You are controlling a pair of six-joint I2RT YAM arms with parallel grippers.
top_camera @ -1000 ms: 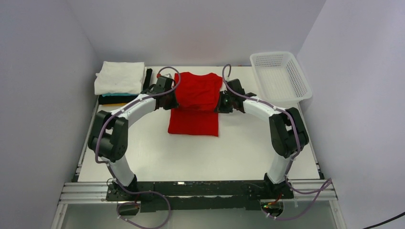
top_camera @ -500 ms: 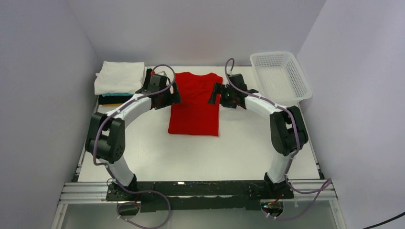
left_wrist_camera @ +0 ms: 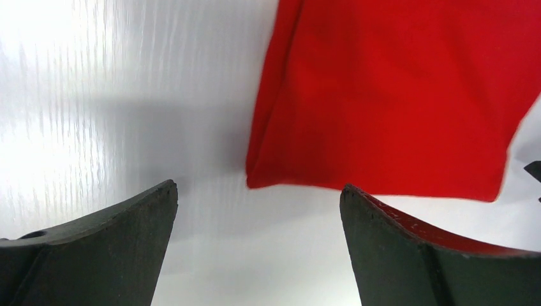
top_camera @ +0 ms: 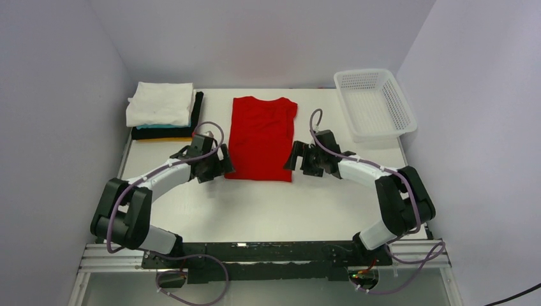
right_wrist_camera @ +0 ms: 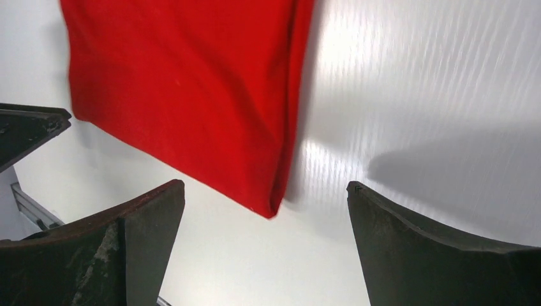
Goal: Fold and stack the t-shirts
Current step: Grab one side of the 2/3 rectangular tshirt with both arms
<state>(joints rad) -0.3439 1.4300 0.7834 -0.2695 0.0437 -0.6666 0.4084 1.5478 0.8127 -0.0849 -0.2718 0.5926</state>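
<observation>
Midway across the counter (top_camera: 268,204) the red shirt (top_camera: 261,137) lies flat, folded into a long strip; left hand (top_camera: 222,167) and right hand (top_camera: 295,159), both empty and spread wide, flank its near corners; crosswise folds and stacking on the far-left pile (top_camera: 161,107) seem left.

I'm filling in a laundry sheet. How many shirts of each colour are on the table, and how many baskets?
Bright red cloth t-shirt, lying flat: 1
Folded white shirt, top of the stack: 1
Folded teal shirt, thin edge showing: 1
Folded black shirt: 1
Folded yellow-orange shirt, bottom: 1
White plastic mesh basket: 1
Total: 6
</observation>
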